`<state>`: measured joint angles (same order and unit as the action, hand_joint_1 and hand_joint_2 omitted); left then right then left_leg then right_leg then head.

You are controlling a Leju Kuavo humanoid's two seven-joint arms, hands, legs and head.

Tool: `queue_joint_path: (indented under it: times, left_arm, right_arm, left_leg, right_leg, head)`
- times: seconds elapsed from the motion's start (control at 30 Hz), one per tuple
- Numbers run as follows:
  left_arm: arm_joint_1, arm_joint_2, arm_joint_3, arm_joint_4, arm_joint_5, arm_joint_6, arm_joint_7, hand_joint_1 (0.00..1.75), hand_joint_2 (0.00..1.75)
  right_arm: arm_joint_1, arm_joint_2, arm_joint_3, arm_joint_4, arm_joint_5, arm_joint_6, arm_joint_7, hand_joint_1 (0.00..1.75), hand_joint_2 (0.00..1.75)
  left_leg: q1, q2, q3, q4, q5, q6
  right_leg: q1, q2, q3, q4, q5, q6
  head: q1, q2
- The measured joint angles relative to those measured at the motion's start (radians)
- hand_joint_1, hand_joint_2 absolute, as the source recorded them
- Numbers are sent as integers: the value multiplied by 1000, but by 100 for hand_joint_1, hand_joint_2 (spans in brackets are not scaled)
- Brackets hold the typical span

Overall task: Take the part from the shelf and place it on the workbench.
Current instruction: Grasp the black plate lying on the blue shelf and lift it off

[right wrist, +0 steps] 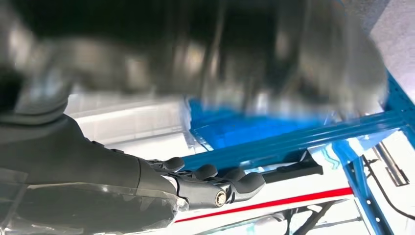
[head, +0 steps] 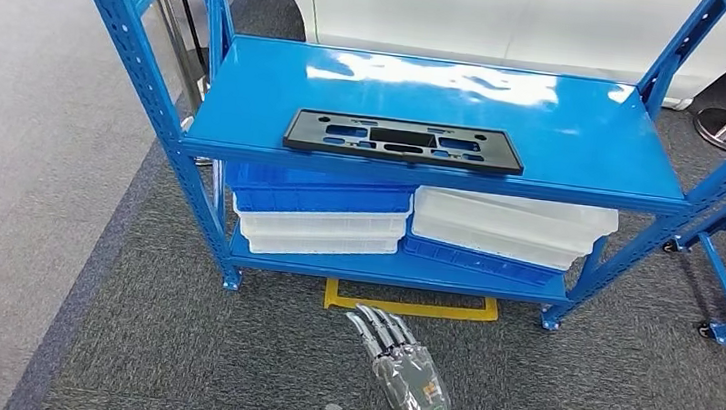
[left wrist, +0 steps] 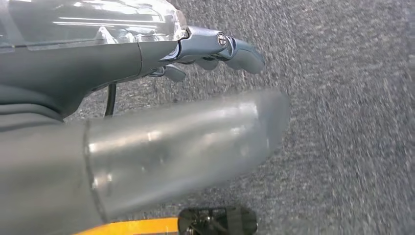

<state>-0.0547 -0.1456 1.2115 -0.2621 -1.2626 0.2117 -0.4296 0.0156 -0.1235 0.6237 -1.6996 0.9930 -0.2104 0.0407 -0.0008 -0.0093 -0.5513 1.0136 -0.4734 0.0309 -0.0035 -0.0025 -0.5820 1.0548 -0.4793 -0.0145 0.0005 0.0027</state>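
- Grey carpet [head: 125,343] runs under a blue shelf [head: 587,136] that stands ahead of the robot; stacked blue and white trays [head: 323,216] fill the shelf's lower level.
- On the shelf's top level, toward its front edge and left of its middle, lies the part [head: 403,141], a flat black plate with cut-outs, lying free.
- Right hand [head: 401,369] reaches toward the shelf, low and well short of it, fingers extended close together, holding nothing.
- Left hand [left wrist: 215,46] hangs over the carpet, fingers straight and empty.
- Step in hand, as I judge: the approach. Raise the hand above the shelf's top level, come in at the part's front edge and grip there, keeping it level.
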Motion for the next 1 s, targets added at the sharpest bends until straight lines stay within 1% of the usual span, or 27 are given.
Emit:
queue_joint_path:
  times: [0.03,0.07,0.13,0.17,0.2,0.27,0.3,0.33,0.37,0.4,0.43,0.47,0.5,0.53,0.57,0.63,0.67,0.7,0.73,0.77,0.8,0.83,0.87,0.9,0.93,0.97,1.0]
  left_arm:
    - [-1,1,0,2,-3,-10,4,0,175]
    - [-2,3,0,2,-5,-22,7,0,175]
    - [-2,8,0,3,-4,-48,13,0,87]
    - [-3,10,0,3,0,-61,13,0,44]
    - [-4,12,0,3,3,-70,13,0,0]
    - [-4,14,1,3,6,-77,15,0,0]
    - [-3,14,1,3,6,-76,18,0,0]
    - [-2,15,1,3,6,-75,20,0,0]
    - [-1,17,1,3,6,-73,22,0,0]
    - [-2,18,1,3,6,-72,24,0,0]
    - [-2,20,1,3,6,-71,26,0,0]
    - [-3,22,1,4,5,-71,27,0,0]
    - [-4,22,1,4,5,-71,28,0,0]
    - [-5,23,1,4,5,-72,30,0,0]
    - [-4,23,1,4,5,-72,31,0,0]
    - [-3,23,2,5,5,-72,31,0,0]
    - [-3,22,2,5,4,-72,31,0,0]
    - [-4,22,2,6,4,-72,31,0,0]
    - [-5,23,2,6,3,-71,31,0,0]
    - [-5,23,2,6,1,-70,32,0,0]
    - [-5,23,2,6,-1,-69,33,0,0]
    - [-5,24,2,6,-3,-68,34,0,0]
    - [-6,24,2,6,-6,-67,35,0,0]
    - [-6,24,2,6,-7,-66,36,0,0]
    - [-7,24,2,7,-8,-66,36,0,0]
    - [-8,24,2,7,-8,-66,37,0,0]
    - [-8,23,2,8,-8,-66,37,0,0]
  right_arm:
    - [-3,1,0,0,0,2,-1,0,175]
    - [-4,3,0,0,0,5,-3,0,175]
    - [-6,6,0,-1,0,9,-6,0,175]
    - [-8,9,0,-1,0,10,-7,0,175]
    - [-9,13,0,-1,0,11,-8,0,175]
    - [-12,18,0,0,0,12,-8,0,175]
    - [-12,19,0,2,0,12,-8,0,175]
    - [-12,19,0,4,0,12,-8,0,175]
    - [-12,20,0,5,0,12,-8,0,175]
    - [-12,20,0,6,0,12,-8,0,175]
    - [-12,20,0,6,1,12,-8,0,175]
    - [-12,21,0,6,3,12,-6,0,175]
    - [-13,21,0,6,5,12,-4,0,175]
    - [-13,21,0,6,10,12,-2,0,175]
    - [-13,21,0,6,14,11,0,0,175]
    - [-14,21,0,6,19,11,3,0,175]
    - [-15,21,0,6,25,10,6,0,175]
    - [-16,21,0,6,42,7,11,0,175]
    - [-17,21,0,7,79,0,24,0,175]
    - [-19,21,0,9,137,-11,44,0,175]
    - [-23,20,0,13,208,-23,70,0,175]
    - [-27,20,1,18,278,-35,95,0,175]
    - [-32,20,1,23,330,-42,114,0,175]
    - [-37,19,1,27,361,-46,126,0,175]
    - [-42,19,2,30,376,-48,132,0,175]
    - [-47,19,2,32,391,-51,140,0,175]
    - [-52,19,5,34,421,-56,160,0,175]
  left_leg:
    - [0,1,-1,0,0,-4]
    - [0,2,-2,-1,0,-9]
    - [0,3,-1,0,-4,-21]
    - [0,4,-7,17,-18,-25]
    - [1,4,-23,53,-41,-30]
    - [8,4,-81,179,-107,-40]
    - [10,4,-109,237,-128,-44]
    - [13,4,-124,267,-131,-48]
    - [15,4,-121,258,-114,-51]
    - [16,5,-99,211,-81,-52]
    - [18,6,-64,138,-44,-52]
    - [18,6,-33,71,-18,-50]
    - [17,6,-10,23,-3,-46]
    - [16,5,0,-1,2,-40]
    - [13,4,0,-2,0,-34]
    - [14,4,0,-7,5,-20]
    - [16,4,0,-10,8,-13]
    - [18,4,1,-13,11,-7]
    - [18,5,1,-15,13,-2]
    - [18,5,-1,-15,13,0]
    - [16,6,-2,-15,13,1]
    - [15,6,-2,-14,13,1]
    - [14,5,-2,-14,13,1]
    - [13,4,0,-13,12,1]
    - [13,3,2,-13,12,0]
    - [12,2,3,-13,10,-2]
    - [10,1,3,-11,9,-5]
  right_leg:
    - [3,0,7,-19,1,-3]
    - [5,0,7,-23,2,-3]
    - [1,0,12,-36,9,-7]
    - [-3,-1,16,-45,13,-11]
    - [-7,-3,20,-52,17,-15]
    - [-8,-7,20,-55,18,-18]
    - [-8,-7,19,-54,18,-18]
    - [-8,-8,19,-53,18,-18]
    - [-8,-8,19,-51,17,-17]
    - [-9,-8,20,-49,15,-14]
    - [-10,-7,21,-46,13,-11]
    - [-8,-7,20,-41,10,-6]
    - [-7,-7,19,-37,8,-1]
    - [-5,-7,17,-34,6,4]
    - [-3,-6,16,-34,7,9]
    - [-5,-6,16,-32,6,18]
    - [-6,-4,10,-19,-5,23]
    - [-8,-3,-4,14,-28,28]
    - [-10,-2,-29,69,-60,32]
    - [-10,-2,-62,139,-95,35]
    - [-11,-1,-95,206,-122,37]
    - [-11,-2,-116,248,-131,38]
    - [-11,-2,-118,250,-118,37]
    - [-10,-1,-100,212,-87,34]
    - [-9,-1,-66,142,-48,29]
    - [-7,-1,-30,69,-19,23]
    - [-4,0,-4,12,1,17]
  head:
    - [0,0]
    - [0,0]
    - [0,0]
    - [0,0]
    - [0,0]
    - [0,0]
    - [0,0]
    - [0,0]
    - [0,0]
    - [0,0]
    - [0,0]
    - [0,0]
    - [0,0]
    - [0,0]
    - [0,0]
    - [0,0]
    - [0,0]
    - [0,0]
    - [0,0]
    - [0,0]
    - [0,0]
    - [0,0]
    - [0,0]
    - [0,0]
    - [0,0]
    - [0,0]
    - [0,0]
